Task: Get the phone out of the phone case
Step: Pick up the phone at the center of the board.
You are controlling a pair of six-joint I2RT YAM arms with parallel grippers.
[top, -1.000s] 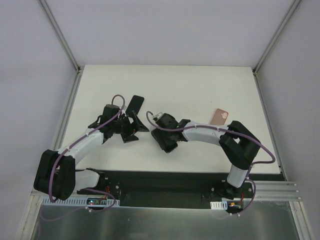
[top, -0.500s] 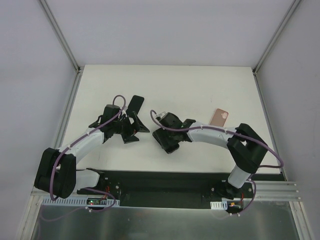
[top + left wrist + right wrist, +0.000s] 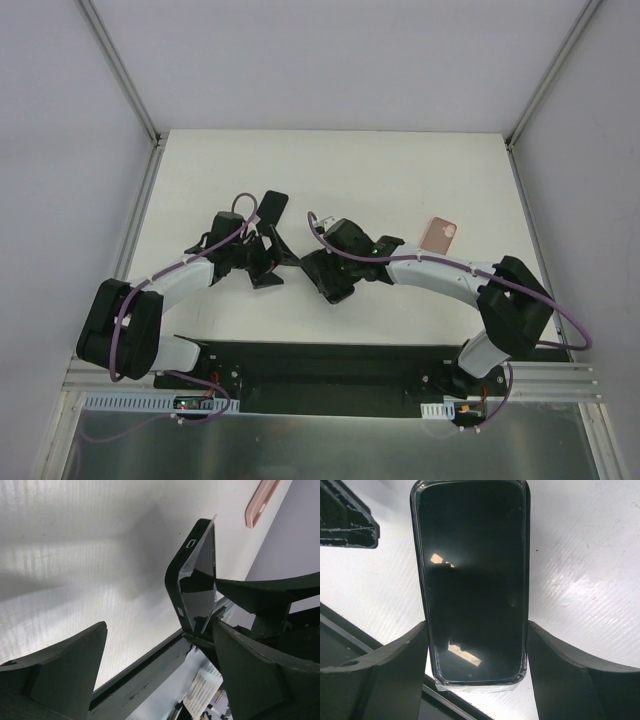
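A phone with a dark screen [image 3: 472,580] sits in a black case [image 3: 526,555]. My right gripper [image 3: 476,625] is shut on it, one finger on each long side of the case, and holds it above the white table. In the left wrist view the cased phone [image 3: 197,575] stands on edge, with a clear film sticking out past the phone's edge. My left gripper [image 3: 159,630] is open and empty, its fingers wide apart just short of the phone. In the top view the left gripper [image 3: 276,264] and right gripper [image 3: 320,274] almost meet at the table's middle.
A pink phone case [image 3: 440,234] lies on the table to the right, also visible in the left wrist view [image 3: 261,502]. A black flat object [image 3: 270,208] lies behind the left gripper. The black base rail [image 3: 330,362] runs along the near edge.
My right gripper has moved slightly left with the phone, and its elbow has swung out to the right. My left gripper has edged right, so the gap between the two has narrowed.
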